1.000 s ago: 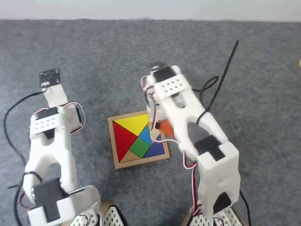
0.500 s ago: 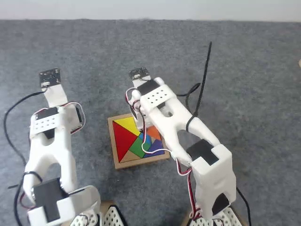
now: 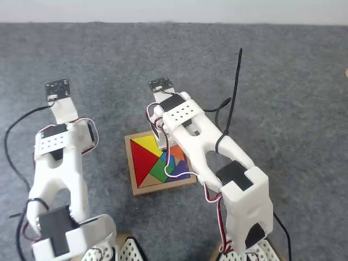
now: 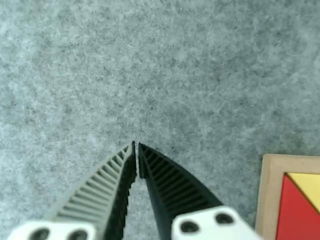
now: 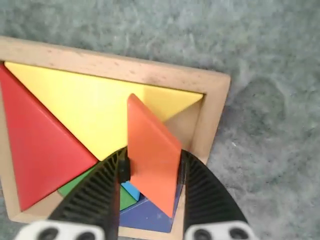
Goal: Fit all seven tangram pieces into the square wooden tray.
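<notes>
Orange piece (image 5: pixel 150 132), a flat parallelogram, lies face up between the jaws of the right gripper (image 5: pixel 151 165), which clamp two opposite edges. It hangs over the far corner of the tray (image 5: pixel 212 112), just above the bare wood beside the yellow triangle (image 5: pixel 85 107).

To do the step well, the arm should turn the piece until one short edge runs along the yellow triangle's slanted side and a long one meets the tray wall, then lower it and let go only once it sits level. A corner caught on the rim would leave it propped up.

The left gripper (image 4: pixel 136 146) hangs over the grey mat (image 4: pixel 200 65) beside the tray, jaws pinched together on nothing.

The held piece covers much of the gap, so its full shape cannot be judged. A pale wedge below the red triangle (image 5: pixel 35 150) may be bare wood or a wooden piece. In the high view the right arm hides the gripper and a small part of the tray.
</notes>
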